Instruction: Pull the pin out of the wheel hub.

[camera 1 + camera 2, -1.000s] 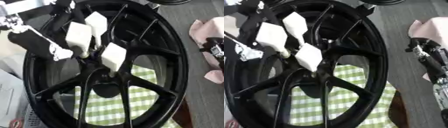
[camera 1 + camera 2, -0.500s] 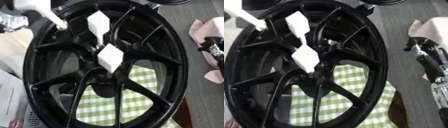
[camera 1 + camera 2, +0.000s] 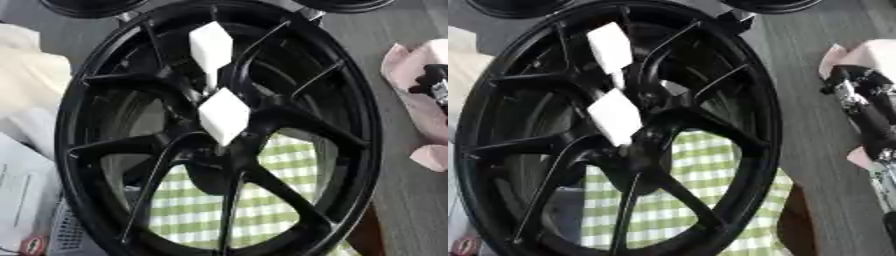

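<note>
I'm looking down on one black wheel [image 3: 219, 130], a spoked alloy rim that fills most of my view and stands tilted over a green-and-white checked cloth [image 3: 262, 200]. I count two white pins with diamond-shaped heads near the hub [image 3: 214, 150]: the upper pin [image 3: 211, 47] sits among the spokes toward the top of the rim, and the lower pin [image 3: 224, 116] sits just above the hub's centre, its stem pointing down into it. The two are near each other, one above the other, not touching as far as I can tell.

My right hand [image 3: 868, 107] shows at the right edge, black with silver parts, lying on a pink cloth [image 3: 416, 75] well apart from the wheel. I cannot tell how its fingers are set. My left hand appears in neither view.

Left of the wheel lies cream-coloured fabric [image 3: 31, 75], with white sheets [image 3: 22, 195] below it. Two dark round objects [image 3: 92, 6] peek in at the top edge.
</note>
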